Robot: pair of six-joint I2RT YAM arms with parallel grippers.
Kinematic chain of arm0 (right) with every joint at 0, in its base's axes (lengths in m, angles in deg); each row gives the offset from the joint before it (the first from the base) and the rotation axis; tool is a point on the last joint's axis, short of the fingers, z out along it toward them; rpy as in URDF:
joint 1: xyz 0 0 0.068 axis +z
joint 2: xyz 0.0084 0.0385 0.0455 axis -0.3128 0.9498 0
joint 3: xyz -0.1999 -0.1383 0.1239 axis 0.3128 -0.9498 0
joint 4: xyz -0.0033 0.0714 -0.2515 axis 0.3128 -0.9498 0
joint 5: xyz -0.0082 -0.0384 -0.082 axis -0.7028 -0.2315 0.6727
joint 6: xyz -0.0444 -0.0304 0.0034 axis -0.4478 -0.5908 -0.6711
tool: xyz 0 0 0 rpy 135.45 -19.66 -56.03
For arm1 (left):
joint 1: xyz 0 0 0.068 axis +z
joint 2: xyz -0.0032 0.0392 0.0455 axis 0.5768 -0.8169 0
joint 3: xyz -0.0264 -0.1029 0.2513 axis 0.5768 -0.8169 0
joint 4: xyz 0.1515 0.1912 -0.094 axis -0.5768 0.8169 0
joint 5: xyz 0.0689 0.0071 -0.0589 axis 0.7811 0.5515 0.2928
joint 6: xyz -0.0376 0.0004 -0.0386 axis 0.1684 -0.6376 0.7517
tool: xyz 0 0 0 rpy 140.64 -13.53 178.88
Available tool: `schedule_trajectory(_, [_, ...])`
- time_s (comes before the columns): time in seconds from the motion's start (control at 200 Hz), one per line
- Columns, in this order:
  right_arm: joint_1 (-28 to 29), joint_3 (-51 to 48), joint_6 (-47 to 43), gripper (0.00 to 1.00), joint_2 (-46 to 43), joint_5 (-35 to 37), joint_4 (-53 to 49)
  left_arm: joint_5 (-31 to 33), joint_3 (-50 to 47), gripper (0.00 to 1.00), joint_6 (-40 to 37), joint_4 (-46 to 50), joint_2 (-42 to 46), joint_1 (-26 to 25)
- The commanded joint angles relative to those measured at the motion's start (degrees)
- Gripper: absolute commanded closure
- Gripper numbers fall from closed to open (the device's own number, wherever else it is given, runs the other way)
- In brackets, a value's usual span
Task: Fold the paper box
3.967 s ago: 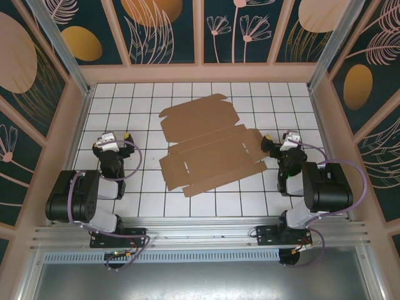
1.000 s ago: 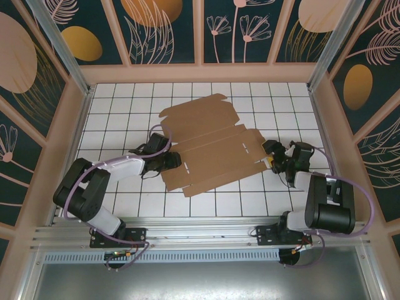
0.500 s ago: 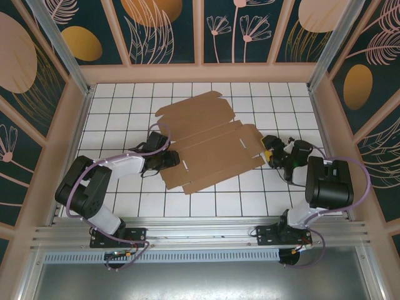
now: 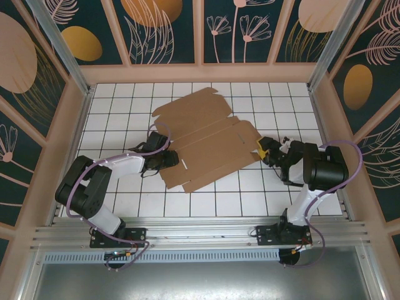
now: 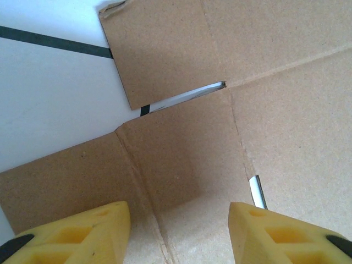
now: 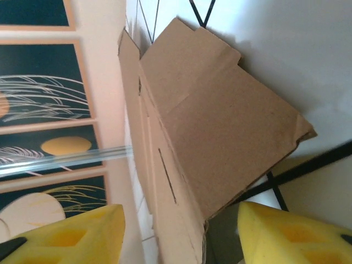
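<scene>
Moved in from the left and right sides, both arms are now set at the ends of the paper box [image 4: 209, 147], which has been turned slightly leftward on the tiled table [image 4: 250, 197]. The left gripper [image 4: 170, 160] is held half-open over a left flap, with nothing clamped. The right gripper [image 4: 264, 150] is spread around a lifted side flap [image 6: 220, 137], and no pinch is seen. Farther off, the lid panel [image 4: 190, 109] lies flat, so folding is judged barely begun.
</scene>
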Motion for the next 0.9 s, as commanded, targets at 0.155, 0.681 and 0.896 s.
schedule_trajectory(0.155, [1.0, 4.9, -8.2, 0.66, 0.1, 5.5, -10.2, 2.0, 0.1, 0.49, -1.1, 4.1, -1.3, 0.6])
schedule_trajectory(0.681, [1.1, 2.6, -7.2, 0.95, -1.9, 7.3, -1.8, -0.4, 2.6, 0.38, 0.9, 5.5, 3.3, 0.6])
schedule_trajectory(0.896, [1.6, 6.2, -14.6, 0.99, -19.9, 16.2, -18.2, 0.9, 7.0, 0.20, 0.6, 8.5, 12.2, 0.6])
